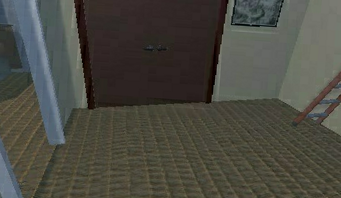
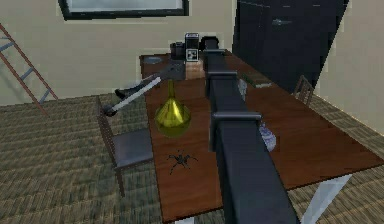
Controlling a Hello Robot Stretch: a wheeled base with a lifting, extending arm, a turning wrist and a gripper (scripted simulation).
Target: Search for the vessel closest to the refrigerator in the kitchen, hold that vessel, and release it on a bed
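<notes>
1 yellow vessel [image 2: 172, 116], shaped like a flask with a wide round base and a narrow neck, stands on the brown desk [image 2: 310, 150] near its edge on the arm side view's left. It looks glossy and thin-walled, so it is probably light, rigid, slippery and breakable. The neck seems the best place to take it. The swelling base below would keep it from sliding down, though a firm squeeze there could crack it.

The arm [image 2: 235, 130] runs out across the desk, and the hand [image 2: 162, 76] sits at the desk's far end, beside a small dark box with white markings. The vessel rests on the desk nearer the camera than the hand, clear of its fingers, and it cannot be told whether the hand has hold of anything.

The desk top is smooth and flat, so a knocked vessel would likely skid or roll. On it lie a small dark spider-like thing [image 2: 180, 160] and a pale dish-like thing [image 2: 266, 135]. A grey chair [image 2: 128, 146] stands at the desk's edge, with a pale rod [image 2: 132, 95] slanting above it. A tall dark door [image 2: 290, 40] rises behind the desk, and a ladder [image 2: 22, 62] leans on the wall. Ahead, the forward view shows a dark double door [image 1: 147, 45], a framed picture [image 1: 257, 8] and ribbed brown floor [image 1: 194, 159].
</notes>
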